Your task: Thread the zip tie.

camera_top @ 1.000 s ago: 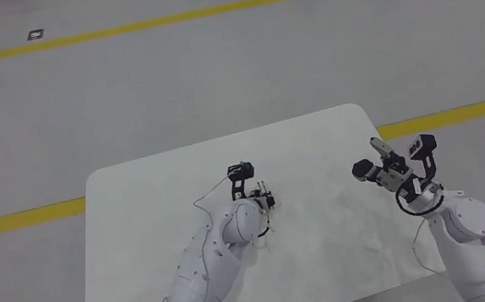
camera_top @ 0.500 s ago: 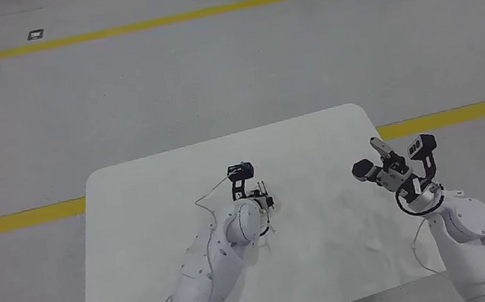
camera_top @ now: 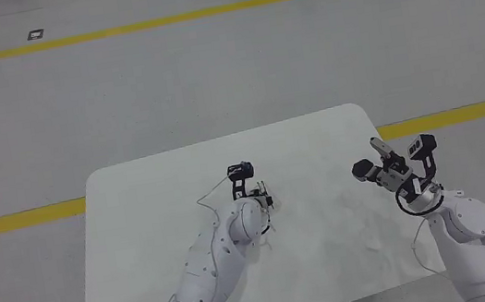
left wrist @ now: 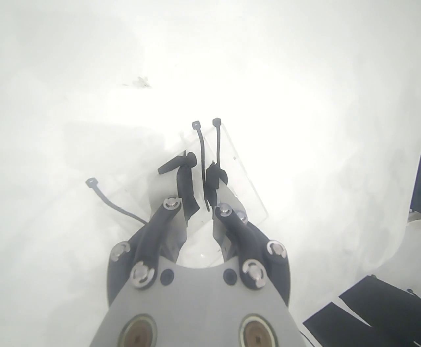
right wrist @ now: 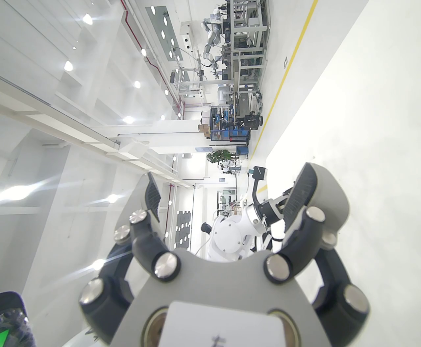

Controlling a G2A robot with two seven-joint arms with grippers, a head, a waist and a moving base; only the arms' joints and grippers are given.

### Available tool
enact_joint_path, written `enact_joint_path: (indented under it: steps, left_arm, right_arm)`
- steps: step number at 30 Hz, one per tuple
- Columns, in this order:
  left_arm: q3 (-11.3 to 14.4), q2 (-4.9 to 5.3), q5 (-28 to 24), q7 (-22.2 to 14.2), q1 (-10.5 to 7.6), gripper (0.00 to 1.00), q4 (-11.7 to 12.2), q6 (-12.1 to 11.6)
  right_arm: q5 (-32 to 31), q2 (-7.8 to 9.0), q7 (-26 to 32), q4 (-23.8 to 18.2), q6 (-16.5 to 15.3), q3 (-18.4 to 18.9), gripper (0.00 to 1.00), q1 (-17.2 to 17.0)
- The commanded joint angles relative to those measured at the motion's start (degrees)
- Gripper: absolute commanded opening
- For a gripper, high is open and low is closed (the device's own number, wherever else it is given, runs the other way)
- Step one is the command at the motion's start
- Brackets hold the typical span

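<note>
- We are hovering our left gripper [left wrist: 200, 174] low over the counter [camera_top: 317, 150], near its middle, with the fingers narrowly apart and clamping nothing.
- A black zip tie [left wrist: 201, 148] is lying between those fingers on a clear sheet [left wrist: 243, 177], and a second zip tie [left wrist: 218, 141] is lying just beside it.
- We are holding our right gripper [right wrist: 228, 179] wide open and empty above the counter's right side.

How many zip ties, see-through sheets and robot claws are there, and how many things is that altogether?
Black zip ties: 3
Clear plastic sheet: 1
Claws, the left claw and the right claw: 2
Total: 6
</note>
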Motion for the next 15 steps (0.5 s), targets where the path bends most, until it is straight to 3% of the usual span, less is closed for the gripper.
enact_joint_path:
  steps: [1, 4, 8, 13, 15]
  left_arm:
    - [-0.2, -0.23, 0.2, 0.0, -0.08, 0.0, 0.3, 0.0]
    - [-0.5, -0.53, 1.0, 0.1, -0.1, 0.0, 0.4, 0.0]
    - [-0.8, -0.75, 2.6, -0.6, 0.88, 0.0, -2.2, 0.0]
    - [-2.1, -0.38, 6.7, -3.2, 3.99, 0.0, -9.3, 0.0]
    - [-2.5, -0.06, 9.9, -5.5, 5.68, 0.0, -13.7, 0.0]
  right_arm:
    - [0.0, 0.0, 0.0, 0.0, 0.0, 0.0, 1.0, 0.0]
    - [0.0, 0.0, 0.0, 0.0, 0.0, 0.0, 1.0, 0.0]
    - [0.0, 0.0, 0.0, 0.0, 0.0, 0.0, 1.0, 0.0]
    - [0.0, 0.0, 0.0, 0.0, 0.0, 0.0, 1.0, 0.0]
    - [0.0, 0.0, 0.0, 0.0, 0.0, 0.0, 1.0, 0.0]
